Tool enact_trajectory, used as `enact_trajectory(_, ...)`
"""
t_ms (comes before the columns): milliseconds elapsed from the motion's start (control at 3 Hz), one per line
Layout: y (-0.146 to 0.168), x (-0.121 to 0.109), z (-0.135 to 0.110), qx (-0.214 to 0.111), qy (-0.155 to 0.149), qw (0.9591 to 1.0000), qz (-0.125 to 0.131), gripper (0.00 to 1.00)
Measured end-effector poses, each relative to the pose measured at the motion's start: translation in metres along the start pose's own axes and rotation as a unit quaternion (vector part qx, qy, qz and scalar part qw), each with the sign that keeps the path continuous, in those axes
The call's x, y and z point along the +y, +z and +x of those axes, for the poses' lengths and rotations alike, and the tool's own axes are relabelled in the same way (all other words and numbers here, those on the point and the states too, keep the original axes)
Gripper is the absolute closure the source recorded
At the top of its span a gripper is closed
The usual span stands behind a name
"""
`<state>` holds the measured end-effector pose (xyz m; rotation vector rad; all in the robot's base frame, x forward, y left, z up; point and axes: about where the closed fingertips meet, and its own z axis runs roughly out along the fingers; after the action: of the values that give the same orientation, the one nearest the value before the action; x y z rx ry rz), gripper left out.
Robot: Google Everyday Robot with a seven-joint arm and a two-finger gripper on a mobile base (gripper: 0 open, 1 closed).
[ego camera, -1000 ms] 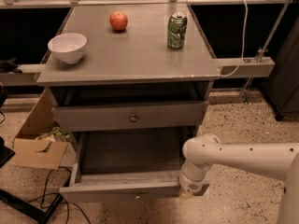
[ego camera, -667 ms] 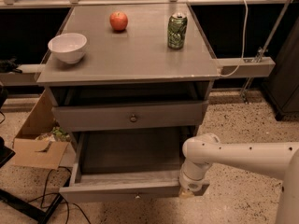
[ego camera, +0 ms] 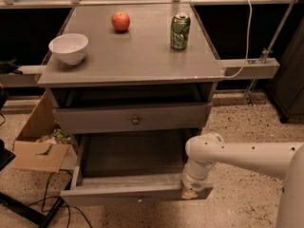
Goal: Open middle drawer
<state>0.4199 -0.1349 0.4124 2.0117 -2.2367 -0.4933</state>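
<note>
The middle drawer (ego camera: 137,193) is the wide grey one pulled far out at the bottom of the view, showing its deep dark interior (ego camera: 135,153); a small knob peeks at the centre of its front edge. Above it sits another grey drawer front (ego camera: 109,119) with a round metal knob (ego camera: 136,120), with a dark gap between it and the tabletop. My white arm (ego camera: 237,153) reaches in from the right. The gripper (ego camera: 192,193) points down at the right end of the pulled-out drawer's front, mostly hidden under the wrist.
On the grey cabinet top (ego camera: 133,56) stand a white bowl (ego camera: 69,47), a red apple (ego camera: 120,21) and a green can (ego camera: 180,31). A cardboard box (ego camera: 38,144) and cables (ego camera: 52,194) lie on the floor at left. A dark cabinet (ego camera: 292,80) stands at right.
</note>
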Motion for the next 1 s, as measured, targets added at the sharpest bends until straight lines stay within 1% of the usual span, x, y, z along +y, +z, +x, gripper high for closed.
enact_trajectory(1000,-0.005,-0.017,-0.003,0.0,0.0,1.0,0.0,1.0)
